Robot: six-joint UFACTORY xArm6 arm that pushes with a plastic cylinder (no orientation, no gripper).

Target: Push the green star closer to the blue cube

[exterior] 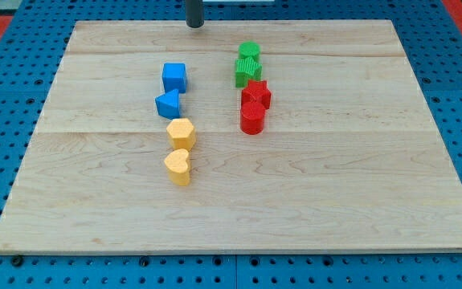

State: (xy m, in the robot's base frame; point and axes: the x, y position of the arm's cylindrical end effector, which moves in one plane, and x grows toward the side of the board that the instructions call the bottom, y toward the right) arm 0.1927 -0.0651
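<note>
The green star lies on the wooden board, right of centre near the view's top. The blue cube sits about level with it to the view's left, with a clear gap between them. My tip is at the board's top edge, above and slightly right of the blue cube and up-left of the green star. It touches no block.
A second green block touches the star's top side. A red star and a red cylinder lie just below the green star. A blue triangular block, a yellow hexagon and a yellow heart line up below the cube.
</note>
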